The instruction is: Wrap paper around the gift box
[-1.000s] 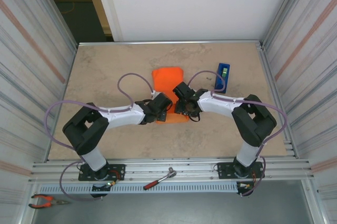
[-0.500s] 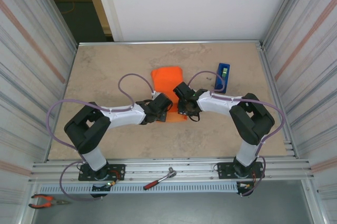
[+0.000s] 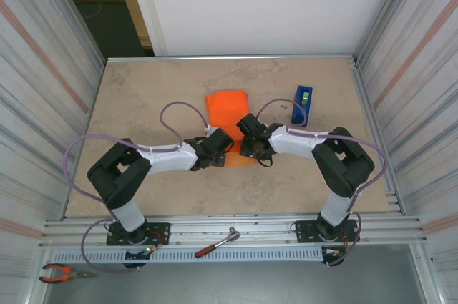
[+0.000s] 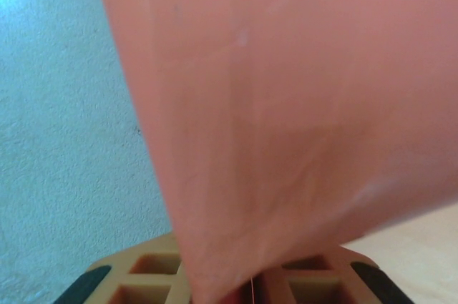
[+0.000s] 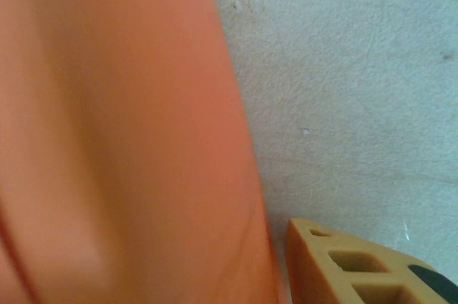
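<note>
So the left gripper (image 3: 222, 154) is down on the near left edge of the paper (image 3: 227, 107), which lies in the middle of the table (image 3: 143, 104). On its wrist cam the orange sheet runs down between the fingers (image 4: 129, 279), but pinched or just close, can't tell. The right gripper (image 3: 248, 148) is at the paper's near right edge. One finger (image 5: 351, 265) shows just beside the sheet, and the gripper is about half open. The dispenser (image 3: 302, 105) stands further right, apart from the paper.
</note>
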